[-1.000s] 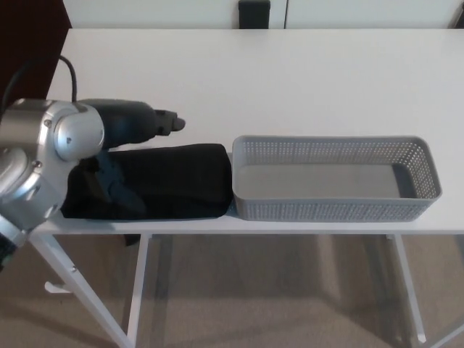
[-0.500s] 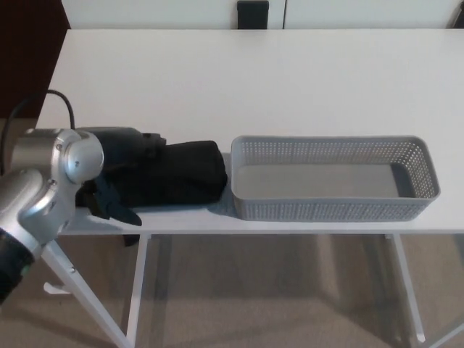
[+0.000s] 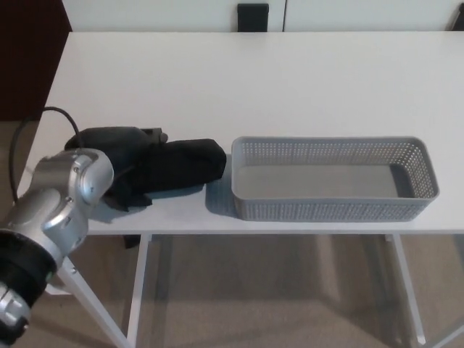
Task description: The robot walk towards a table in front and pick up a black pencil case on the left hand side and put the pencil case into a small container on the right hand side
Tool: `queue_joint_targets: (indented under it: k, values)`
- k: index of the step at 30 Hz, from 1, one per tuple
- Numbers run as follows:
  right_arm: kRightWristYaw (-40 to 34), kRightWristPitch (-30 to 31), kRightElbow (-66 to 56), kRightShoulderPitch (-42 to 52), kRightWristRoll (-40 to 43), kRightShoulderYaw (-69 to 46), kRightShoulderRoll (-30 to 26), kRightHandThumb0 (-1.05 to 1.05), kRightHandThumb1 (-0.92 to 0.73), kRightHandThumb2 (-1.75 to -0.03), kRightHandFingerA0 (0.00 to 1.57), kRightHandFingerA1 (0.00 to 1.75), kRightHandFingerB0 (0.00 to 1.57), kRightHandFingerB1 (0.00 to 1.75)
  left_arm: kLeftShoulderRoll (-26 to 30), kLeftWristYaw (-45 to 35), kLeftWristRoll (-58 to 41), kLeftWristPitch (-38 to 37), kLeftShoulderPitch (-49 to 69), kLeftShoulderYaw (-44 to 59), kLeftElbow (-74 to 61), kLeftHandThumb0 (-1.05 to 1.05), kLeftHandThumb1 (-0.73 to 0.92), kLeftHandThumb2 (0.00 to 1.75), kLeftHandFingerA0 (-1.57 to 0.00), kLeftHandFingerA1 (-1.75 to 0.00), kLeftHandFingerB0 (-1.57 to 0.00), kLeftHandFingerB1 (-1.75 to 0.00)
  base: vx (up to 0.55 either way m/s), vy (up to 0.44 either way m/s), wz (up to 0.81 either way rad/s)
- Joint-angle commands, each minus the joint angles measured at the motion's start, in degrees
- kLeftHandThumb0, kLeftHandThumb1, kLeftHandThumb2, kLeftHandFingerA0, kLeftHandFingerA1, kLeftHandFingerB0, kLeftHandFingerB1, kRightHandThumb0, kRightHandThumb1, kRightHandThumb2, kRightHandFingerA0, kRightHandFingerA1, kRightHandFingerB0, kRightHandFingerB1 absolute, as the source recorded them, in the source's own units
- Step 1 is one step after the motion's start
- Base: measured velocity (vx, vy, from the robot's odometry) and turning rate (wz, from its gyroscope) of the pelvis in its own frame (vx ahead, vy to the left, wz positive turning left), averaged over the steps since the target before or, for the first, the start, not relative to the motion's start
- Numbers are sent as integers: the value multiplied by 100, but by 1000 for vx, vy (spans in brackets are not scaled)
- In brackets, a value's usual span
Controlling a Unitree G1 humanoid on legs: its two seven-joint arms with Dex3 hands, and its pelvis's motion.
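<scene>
A white table [image 3: 290, 87] carries a grey basket [image 3: 335, 209] on the right, nothing between it and the case [image 3: 185, 165] just to its left. The left hand [image 3: 130, 163] wraps the case's left end, fingers closed around it.

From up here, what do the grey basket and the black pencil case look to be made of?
The grey basket looks like moulded plastic with a matte finish: its walls are a regular grid of small holes under a smooth rim. The black pencil case seems to be soft fabric, dull and unreflective, bunched and rounded at its end where the left hand is on it. The exact cloth is unclear.
</scene>
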Motion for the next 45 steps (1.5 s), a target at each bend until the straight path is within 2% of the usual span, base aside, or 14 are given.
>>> queue_joint_targets:
  k: [1,6,19,23,27,28,30,32,33,35,40,42,44,45]
  values:
    - [-68,230,-192,-77,-1,2,-74,-41,-53,-75,56,54,32,44,-260,1382,103,-944,490,19,600,-18,86,66,-64,-154,-71,-85,0,0,0]
    - [20,222,-213,-87,19,0,-85,-33,-64,-59,56,43,36,35,-240,1743,3,-1419,594,184,574,-17,77,62,-69,-158,-78,-56,0,0,0]
    - [-26,228,-156,-226,-76,55,-147,-32,-65,-59,62,45,40,37,319,1032,-326,-1323,66,1206,-897,-22,73,66,-91,-162,-78,-64,0,0,0]
    - [-51,118,-88,-221,-163,139,-193,-33,-65,-59,61,45,40,37,569,810,-301,-1256,-166,1424,-1224,-13,82,63,-77,-165,-83,-73,0,0,0]
    - [-27,260,-139,-213,-38,77,-151,-31,-66,-59,61,44,41,37,823,977,-21,-1301,-606,1440,-1033,-19,76,62,-77,-166,-86,-63,0,0,0]
    - [-28,292,-117,-236,-17,57,-150,-31,-65,-59,62,44,40,37,861,1037,62,-1320,-722,1402,-979,-32,60,69,-95,-154,-80,-62,0,0,0]
    - [-38,300,-68,-274,-12,41,-152,-31,-66,-60,62,45,40,37,899,1130,199,-1342,-931,1336,-914,-22,74,60,-75,-170,-85,-63,0,0,0]
    - [-46,281,-56,-272,-33,45,-170,-32,-65,-59,62,45,41,37,860,1104,212,-1307,-1020,1312,-894,-29,76,61,-73,-170,-85,-53,0,0,0]
    - [-70,275,-93,-245,-69,69,-183,-33,-66,-59,63,44,41,37,757,1027,165,-1247,-1070,1307,-994,-33,61,69,-95,-155,-81,-60,0,0,0]
    - [-69,249,-101,-231,-89,92,-175,-33,-65,-59,62,45,40,37,576,855,67,-1137,-1117,1291,-1196,-21,74,61,-74,-167,-82,-70,0,0,0]
    - [-50,122,-72,-210,-124,155,-159,-33,-67,-59,61,45,40,37,85,323,285,-742,-1157,911,-2053,-26,63,61,-83,-158,-73,-81,0,0,0]
    - [2,292,-176,-217,-3,88,-123,-31,-66,-60,60,45,40,37,-288,164,282,-669,-1272,685,-2271,-24,70,63,-79,-158,-74,-50,0,0,0]
    - [-12,326,-201,-231,-4,88,-120,-31,-66,-60,60,44,40,37,-542,42,212,-497,-1312,639,-2408,-23,73,61,-73,-162,-75,-68,0,0,0]
    - [-14,338,-207,-248,-23,103,-134,-31,-66,-60,56,43,38,36,-861,-240,85,-158,-1407,598,-2530,-26,77,60,-68,-169,-64,-103,0,0,0]
